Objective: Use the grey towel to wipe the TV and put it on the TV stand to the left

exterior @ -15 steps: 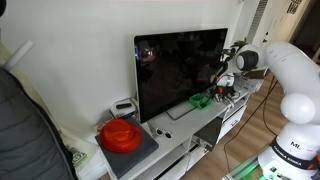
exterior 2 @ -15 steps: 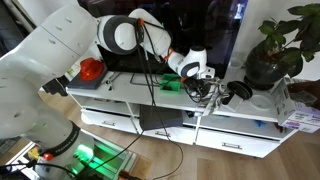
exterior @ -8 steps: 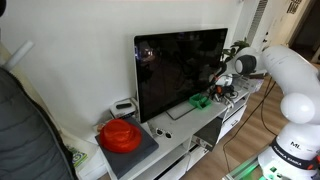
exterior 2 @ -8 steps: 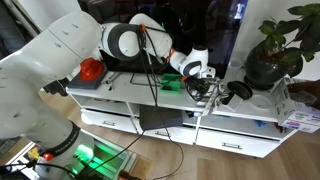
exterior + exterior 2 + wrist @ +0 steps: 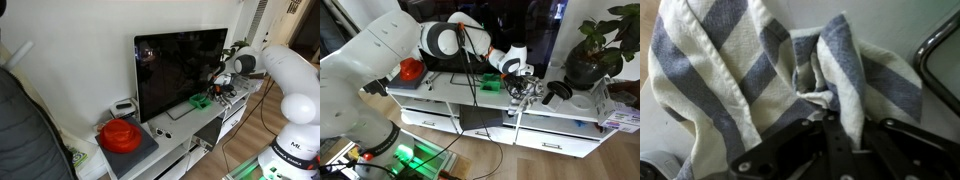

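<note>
The grey towel (image 5: 740,70), striped grey-blue and white, lies bunched and fills the wrist view. My gripper (image 5: 830,112) comes in from the bottom, shut on a raised fold of it. In both exterior views the gripper (image 5: 222,88) (image 5: 524,88) is low over the white TV stand (image 5: 185,125) (image 5: 570,112), near the end of the black TV (image 5: 180,65). The towel shows as a small bunch there.
A green object (image 5: 200,100) (image 5: 490,85) lies on the stand beside the gripper. A red round thing (image 5: 120,133) (image 5: 411,68) sits at the stand's other end. A potted plant (image 5: 595,45) and a black curved item (image 5: 558,92) stand close by.
The jaws have gone from wide open to shut, pinching a fold of the towel. The arm has hardly moved.
</note>
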`<state>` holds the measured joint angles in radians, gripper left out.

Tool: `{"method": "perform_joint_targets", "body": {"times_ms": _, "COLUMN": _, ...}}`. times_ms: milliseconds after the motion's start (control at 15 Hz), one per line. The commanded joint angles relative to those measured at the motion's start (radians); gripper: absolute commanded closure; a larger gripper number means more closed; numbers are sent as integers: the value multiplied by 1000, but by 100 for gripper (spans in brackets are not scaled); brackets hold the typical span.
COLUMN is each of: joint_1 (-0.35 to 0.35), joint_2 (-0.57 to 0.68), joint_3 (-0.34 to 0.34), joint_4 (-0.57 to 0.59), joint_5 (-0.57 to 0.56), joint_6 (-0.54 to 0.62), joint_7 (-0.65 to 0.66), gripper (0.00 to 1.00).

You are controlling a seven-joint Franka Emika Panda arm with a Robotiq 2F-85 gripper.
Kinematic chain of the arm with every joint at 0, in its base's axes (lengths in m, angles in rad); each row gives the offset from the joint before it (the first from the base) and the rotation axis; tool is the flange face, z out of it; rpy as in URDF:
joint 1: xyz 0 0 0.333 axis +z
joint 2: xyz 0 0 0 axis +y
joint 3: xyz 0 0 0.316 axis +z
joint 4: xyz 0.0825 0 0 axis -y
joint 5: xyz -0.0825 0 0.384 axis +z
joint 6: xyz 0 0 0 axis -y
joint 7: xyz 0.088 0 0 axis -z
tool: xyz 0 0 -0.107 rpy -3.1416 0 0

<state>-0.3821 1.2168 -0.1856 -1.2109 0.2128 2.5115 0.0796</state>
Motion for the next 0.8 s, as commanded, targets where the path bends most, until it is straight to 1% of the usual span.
{"method": "perform_joint_targets", "body": {"times_ms": 0, "joint_1": 23, "joint_2": -60, "joint_3": -15, "joint_4": -104, "joint_5": -5, "joint_6": 25, "joint_7": 5, "gripper": 99}}
{"method": "perform_joint_targets", "body": {"times_ms": 200, "joint_1": 37, "joint_2": -118, "joint_3": -32, "joint_4": -199, "joint_5": -2, "joint_6": 72, "joint_7": 1, "gripper": 98}}
{"method": "perform_joint_targets", "body": {"times_ms": 333, "joint_1": 37, "joint_2": -179, "joint_3": -26, "joint_4": -297, "joint_5": 8, "joint_6": 157, "joint_7": -21, "gripper": 98}}
{"method": "perform_joint_targets", "body": {"times_ms": 467, "joint_1": 27, "joint_2": -240, "joint_3": -10, "joint_4": -392, "joint_5": 19, "joint_6": 282, "joint_7": -47, "gripper": 98}}
{"method": "perform_joint_targets", "body": {"times_ms": 533, "joint_1": 7, "joint_2": -268, "joint_3": 14, "joint_4": -432, "joint_5": 1, "joint_6": 339, "joint_7": -53, "gripper": 98}}
{"method": "perform_joint_targets", "body": {"times_ms": 733, "joint_1": -21, "joint_2": -365, "joint_3": 55, "joint_4": -570, "joint_5": -4, "joint_6": 478, "joint_7": -98, "gripper": 98}}
